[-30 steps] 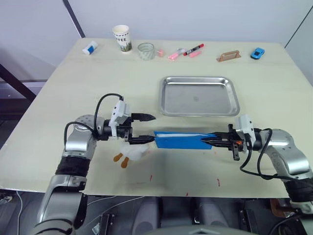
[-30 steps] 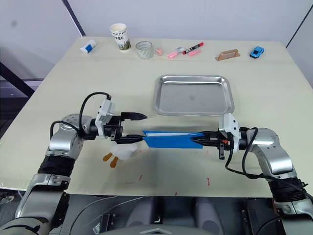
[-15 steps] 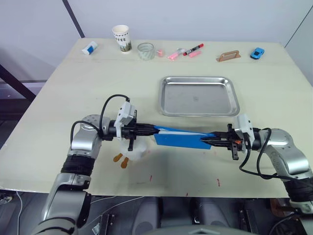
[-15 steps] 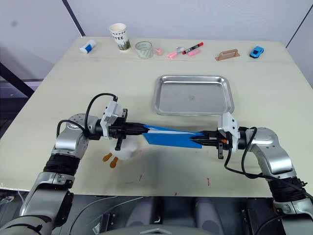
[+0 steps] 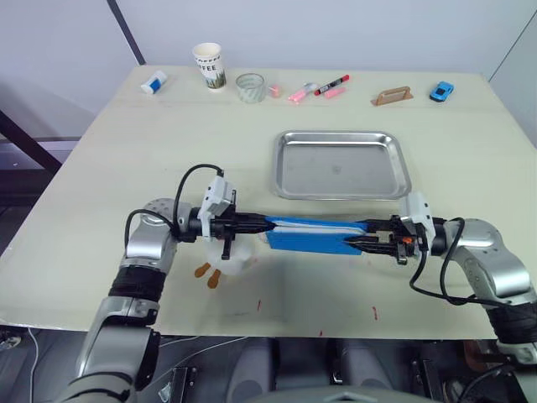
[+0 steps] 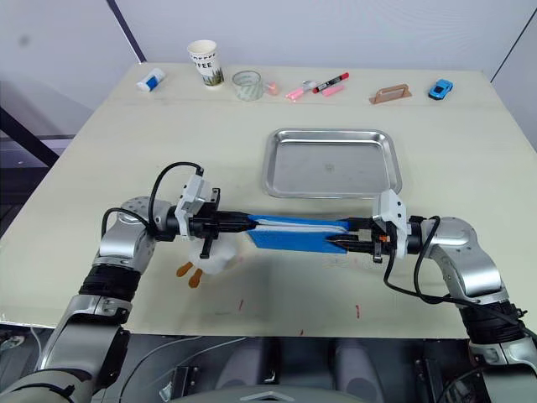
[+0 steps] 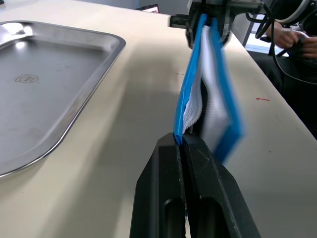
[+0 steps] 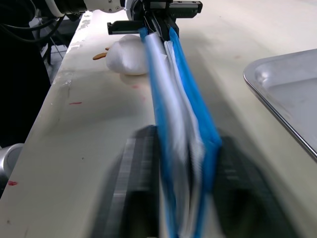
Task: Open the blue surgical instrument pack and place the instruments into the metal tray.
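Note:
The blue surgical instrument pack (image 5: 309, 235) hangs stretched between my two grippers, just above the table and in front of the metal tray (image 5: 342, 164). My left gripper (image 5: 257, 223) is shut on the edge of one blue cover at the pack's left end; the left wrist view shows its fingertips (image 7: 174, 148) pinching that cover. At the pack's right end my right gripper (image 5: 367, 235) has its fingers apart, one on each side of the pack (image 8: 183, 119). The covers gape a little, showing the pale lining (image 7: 208, 84). The instruments are hidden inside. The tray is bare.
A white plush toy (image 5: 228, 259) lies under my left gripper. Along the far edge stand a paper cup (image 5: 209, 65), a glass (image 5: 250, 86), pink and red markers (image 5: 323, 87), a wooden block (image 5: 392, 96), a blue toy car (image 5: 441, 91) and a small white-blue item (image 5: 154, 82).
My left gripper moved right and shut on the pack's left edge. My right gripper's fingers have just spread apart, and the pack's covers have parted slightly.

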